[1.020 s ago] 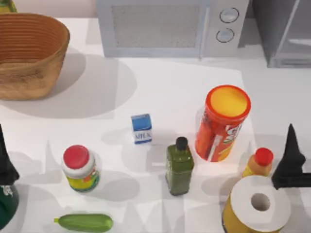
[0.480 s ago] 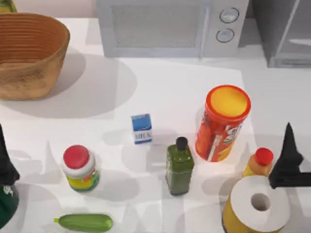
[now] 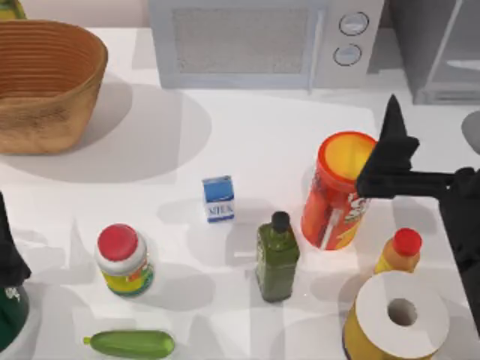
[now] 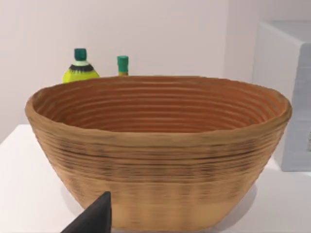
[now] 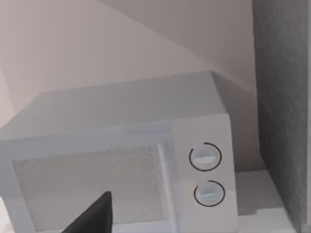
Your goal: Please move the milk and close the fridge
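Two steps left: milk not yet moved, fridge not yet shut.
Fridge [image 3: 439,52]: back right corner, door seemingly ajar, partly cropped.
Right gripper [image 3: 391,150]: above the orange canister [image 3: 341,191]; finger state cannot be told.
Left gripper [image 3: 9,251]: parked at left edge.
Milk [image 3: 218,199]: mid-table, untouched.

White tabletop [image 3: 262,127]; small blue-topped white milk carton [image 3: 218,199] with blue lettering; grey metallic fridge [image 3: 439,49]; ribbed tan woven basket [image 3: 45,82]; dark green glass bottle [image 3: 277,259].
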